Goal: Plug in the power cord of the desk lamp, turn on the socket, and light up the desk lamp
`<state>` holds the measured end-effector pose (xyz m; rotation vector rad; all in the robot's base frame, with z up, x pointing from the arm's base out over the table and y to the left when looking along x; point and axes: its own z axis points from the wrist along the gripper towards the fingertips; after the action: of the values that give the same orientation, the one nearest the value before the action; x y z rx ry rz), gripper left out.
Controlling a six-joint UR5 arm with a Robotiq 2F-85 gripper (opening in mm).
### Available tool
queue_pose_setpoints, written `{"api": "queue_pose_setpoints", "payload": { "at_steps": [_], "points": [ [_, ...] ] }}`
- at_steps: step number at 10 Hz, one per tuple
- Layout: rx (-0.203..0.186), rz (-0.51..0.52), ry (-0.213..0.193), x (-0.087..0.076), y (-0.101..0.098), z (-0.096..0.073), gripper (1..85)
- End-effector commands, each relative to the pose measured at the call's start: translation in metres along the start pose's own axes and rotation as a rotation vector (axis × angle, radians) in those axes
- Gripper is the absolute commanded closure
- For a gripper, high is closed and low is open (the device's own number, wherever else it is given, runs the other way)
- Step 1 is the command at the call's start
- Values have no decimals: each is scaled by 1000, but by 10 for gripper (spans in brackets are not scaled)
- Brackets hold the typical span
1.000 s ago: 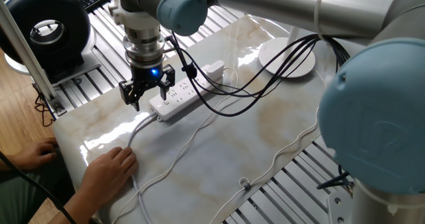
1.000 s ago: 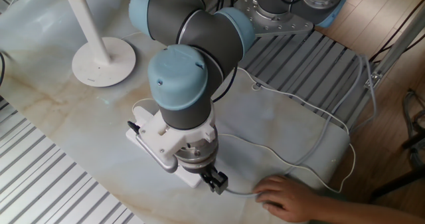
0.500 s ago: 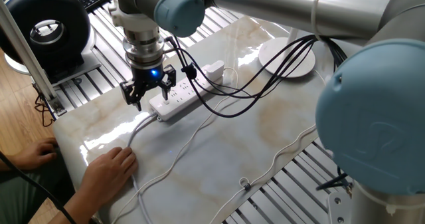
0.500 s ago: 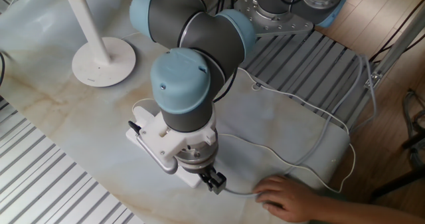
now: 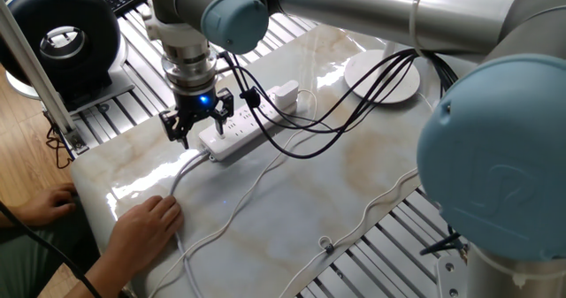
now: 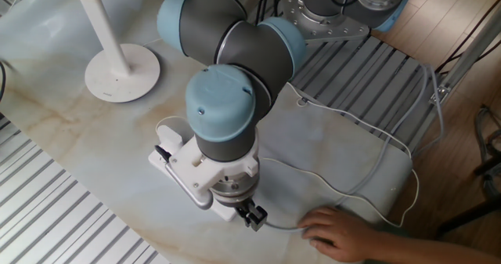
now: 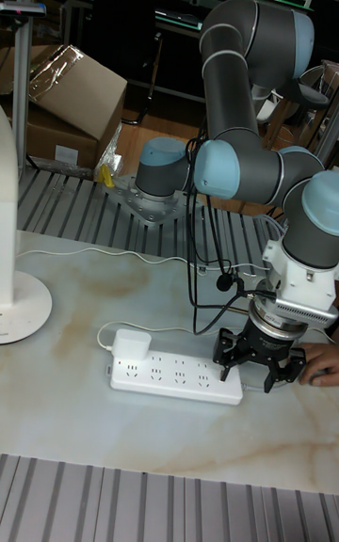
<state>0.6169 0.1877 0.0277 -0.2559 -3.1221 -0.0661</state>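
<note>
- The table [image 5: 371,170] had a glossy marble-pattern top, cream with brown veins, and ribbed metal rails ran along its edges.
- The desk lamp [image 6: 121,70] was matte white, with a flat round disc base and a thin upright pole; it stood at the far end of the table, well apart from the gripper.
- The socket [image 7: 174,380] was a long white plastic strip with rows of outlet holes. It lay flat on the marble, and a boxy white plug [image 7: 131,345] sat at the end away from the gripper.
- The power cord [image 6: 344,192] was thin and white and lay in loose curves over the table.
- The gripper [image 7: 257,367] was black, with its two fingers spread apart and holding nothing. It hung just above the socket end where the thick cable leaves.
- A person's hand [image 5: 146,223] rested flat on the table near this cable.
</note>
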Motion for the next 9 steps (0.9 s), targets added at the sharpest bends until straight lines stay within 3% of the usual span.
{"api": "queue_pose_setpoints", "payload": {
  "at_steps": [1,9],
  "points": [
    [7,9,2,1,0,1,157],
    [35,13,13,7,-3,3,180]
  ]
}}
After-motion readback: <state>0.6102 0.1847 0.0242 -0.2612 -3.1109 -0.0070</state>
